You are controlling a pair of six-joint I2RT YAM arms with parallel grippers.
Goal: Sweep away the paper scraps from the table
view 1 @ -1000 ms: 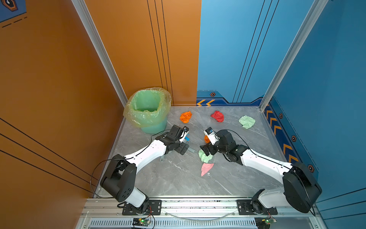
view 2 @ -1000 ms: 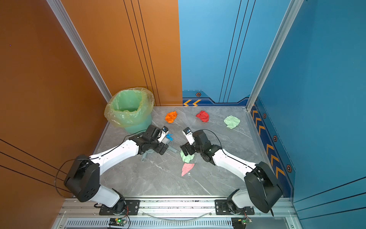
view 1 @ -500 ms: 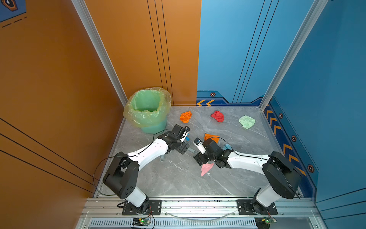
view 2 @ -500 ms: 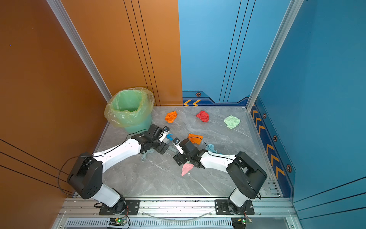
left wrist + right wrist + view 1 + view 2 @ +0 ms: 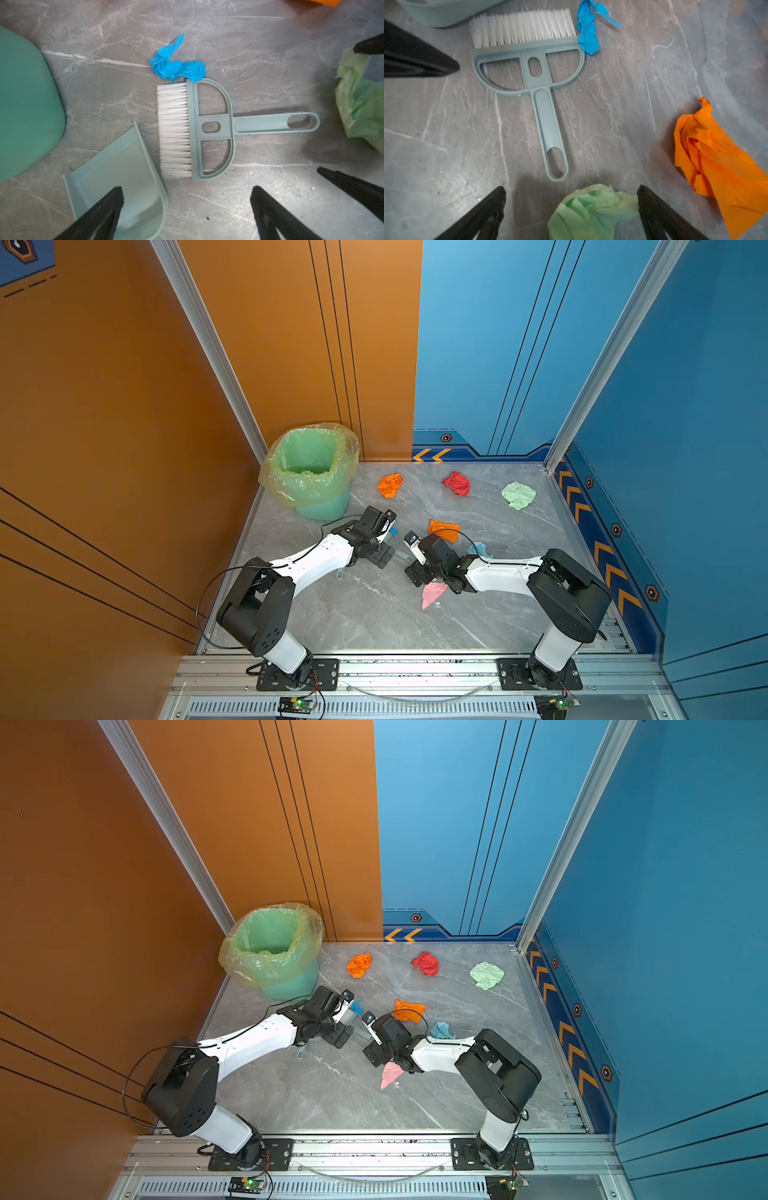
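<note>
Paper scraps (image 5: 456,483) lay scattered over the table (image 5: 365,626): orange, red and green pieces near the far wall, orange, blue and pink ones around the middle. A blue scrap (image 5: 176,67) touched the brush (image 5: 214,126), which lay flat beside the dustpan (image 5: 124,166). The left gripper (image 5: 187,192) hung spread and empty above both; the right gripper (image 5: 571,190), also spread, straddled a green scrap (image 5: 591,209). A bin (image 5: 309,472) stood in the far left corner.
</note>
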